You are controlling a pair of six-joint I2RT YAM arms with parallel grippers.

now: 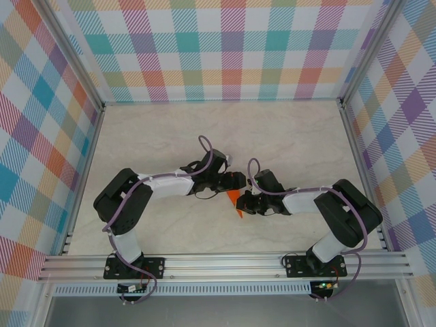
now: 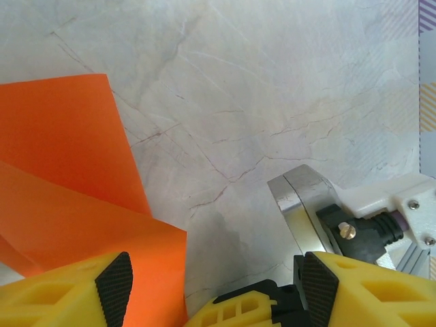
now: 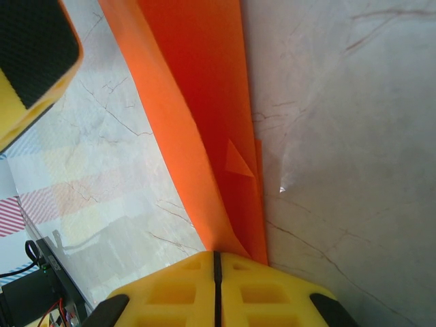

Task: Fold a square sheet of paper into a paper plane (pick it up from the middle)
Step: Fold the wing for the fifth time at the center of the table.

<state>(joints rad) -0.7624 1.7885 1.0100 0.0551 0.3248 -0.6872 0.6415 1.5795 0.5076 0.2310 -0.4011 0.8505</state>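
Observation:
The bright orange sheet of paper (image 1: 235, 199) is folded into narrow, layered wings like a paper plane, and it hangs just above the table's middle. My right gripper (image 3: 216, 262) is shut on its lower end, and the folds (image 3: 197, 102) run up and away from the closed jaws. My left gripper (image 2: 216, 289) stands open beside it. An orange flap (image 2: 68, 177) reaches into the gap next to the left pad (image 2: 114, 286), and the jaws are not closed on it. From above, the left gripper (image 1: 237, 181) and the right gripper (image 1: 244, 204) meet at the paper.
The marble-patterned tabletop (image 1: 286, 136) spreads out behind both arms, walled by checked panels (image 1: 225, 48). A metal rail (image 1: 225, 262) runs along the near edge. Parts of the right arm's wrist (image 2: 306, 204) sit close to my left fingers.

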